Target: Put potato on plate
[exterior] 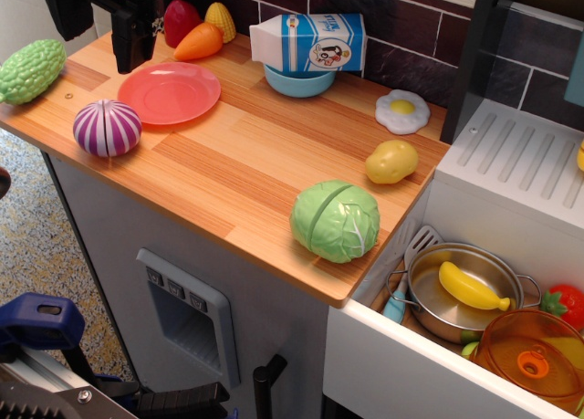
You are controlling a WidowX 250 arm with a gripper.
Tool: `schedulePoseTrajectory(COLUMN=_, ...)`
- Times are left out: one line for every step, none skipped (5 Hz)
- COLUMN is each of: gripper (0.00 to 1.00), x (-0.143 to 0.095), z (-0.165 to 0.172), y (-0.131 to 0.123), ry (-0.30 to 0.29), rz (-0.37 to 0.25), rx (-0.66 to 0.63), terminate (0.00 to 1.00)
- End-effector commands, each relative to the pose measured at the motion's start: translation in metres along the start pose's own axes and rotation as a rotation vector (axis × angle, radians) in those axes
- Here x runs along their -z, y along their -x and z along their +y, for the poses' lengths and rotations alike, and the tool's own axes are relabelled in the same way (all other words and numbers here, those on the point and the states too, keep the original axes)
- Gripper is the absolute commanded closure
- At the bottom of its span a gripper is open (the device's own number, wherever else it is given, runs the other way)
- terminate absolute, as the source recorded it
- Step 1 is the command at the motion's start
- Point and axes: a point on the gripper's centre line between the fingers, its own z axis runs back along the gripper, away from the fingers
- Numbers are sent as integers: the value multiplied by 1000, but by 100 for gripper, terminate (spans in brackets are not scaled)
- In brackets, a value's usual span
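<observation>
The potato (391, 161) is a small yellow lumpy oval lying near the right edge of the wooden counter, between the fried egg and the green cabbage. The pink-red plate (170, 92) lies flat and bare at the counter's left, far from the potato. My gripper (134, 56) is black and hangs at the back left, just behind the plate's far rim, fingers pointing down. It holds nothing that I can see, and the gap between its fingers is not clear in this view.
A purple onion (108, 127) sits in front of the plate, a green bumpy gourd (30, 70) at far left. Carrot (200, 42), red pepper, corn, milk carton (310, 42) on blue bowl stand at the back. Fried egg (402, 111), cabbage (336, 220). The sink holds a pot with a banana (472, 287).
</observation>
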Motion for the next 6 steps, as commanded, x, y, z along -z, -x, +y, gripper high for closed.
schedulePoseTrajectory(gripper=0, x=0, z=0, y=0, ry=0, rz=0, rx=0, terminate=0)
schedulePoseTrajectory(gripper=0, x=-6, z=-45, y=-21, ry=-21, rz=-42, rx=10, terminate=0)
schedulePoseTrajectory(gripper=0, x=-11, z=-96, y=-48, ry=-62, rz=-83, rx=30, terminate=0)
schedulePoseTrajectory(gripper=0, x=-27, z=-143, y=-75, ry=-113, rz=-87, rx=74, terminate=0)
schedulePoseTrajectory(gripper=0, x=-37, z=-180, y=-89, ry=-74, rz=-45, rx=21, terminate=0)
schedulePoseTrajectory(gripper=0, x=-14, z=-194, y=-94, ry=-43, rz=-107, rx=-13, terminate=0)
